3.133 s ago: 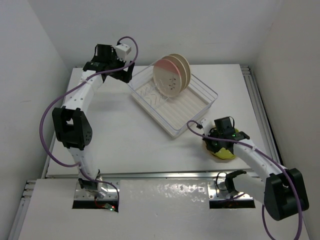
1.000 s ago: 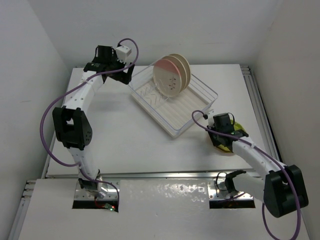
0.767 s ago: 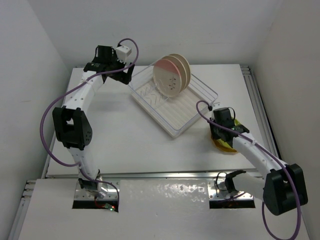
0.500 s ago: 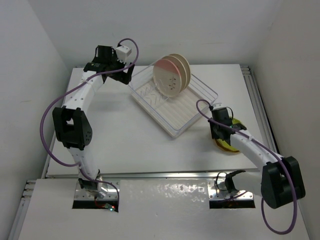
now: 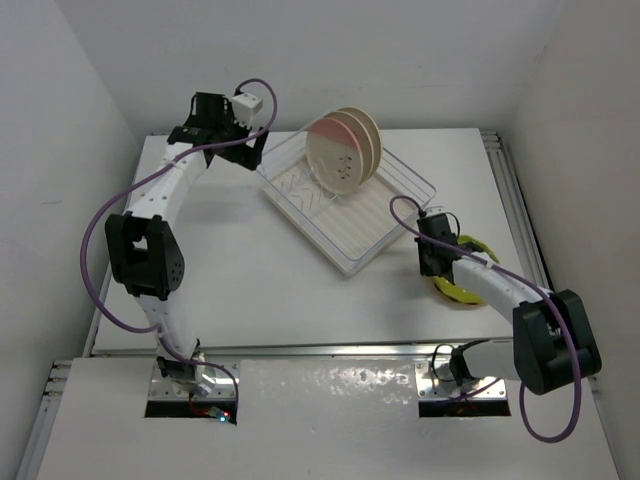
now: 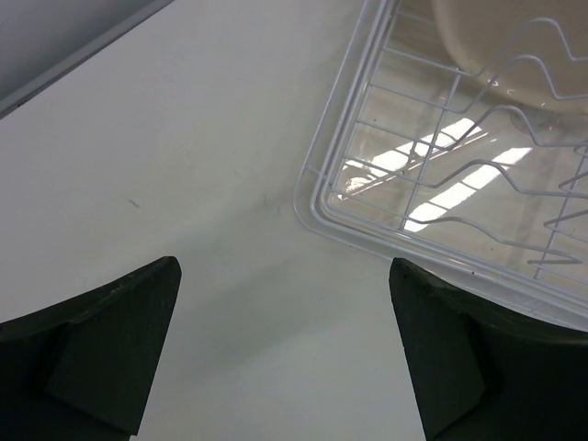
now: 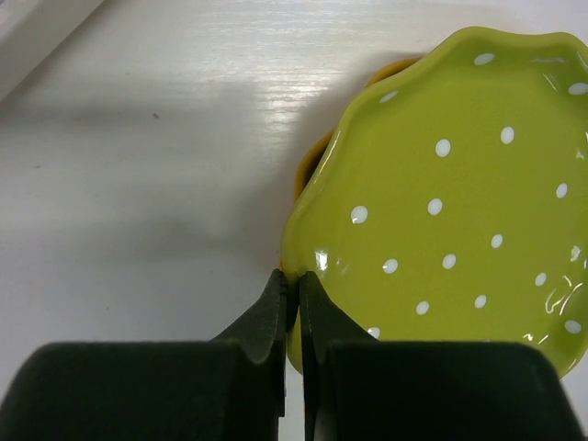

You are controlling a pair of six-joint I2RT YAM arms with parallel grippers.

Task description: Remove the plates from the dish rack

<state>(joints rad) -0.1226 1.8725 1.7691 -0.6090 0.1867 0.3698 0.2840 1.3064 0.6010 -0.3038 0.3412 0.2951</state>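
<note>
Compared with three seconds ago, the right arm is swung toward the dish rack [image 5: 352, 236]. At that time its wrist is above the two unloaded plates and hides most of them; now the right end effector [image 7: 291, 278] is at the rack-side edge of the stack, and the top view still shows only part of the plates. The fingers are clenched together with the green plate's rim between them. Their tips are at the rim of the yellow-green dotted plate [image 7: 459, 211]. This plate lies flat on the orange-yellow plate [image 7: 306, 173], on the worktop [image 5: 230, 250] just to the right of the rack.

The left arm is in the same place as before. The left end effector [image 6: 283, 274] is released, with its jaws wide, and hovers above the worktop beside the far left corner of the rack, holding nothing.

For the task, I judge that less than half is done. The pale pink plate [image 5: 335, 160] and two beige plates [image 5: 365, 130] stand upright in the far end of the rack, one behind the other.

The right wrist view shows what the top view does not: the fingers pressed shut on the rim, and a thin orange edge under the green plate, so the stack has two plates. The left wrist view shows the rack's wire corner between the open fingers. Only the top view shows all three remaining plates and both arms together.
</note>
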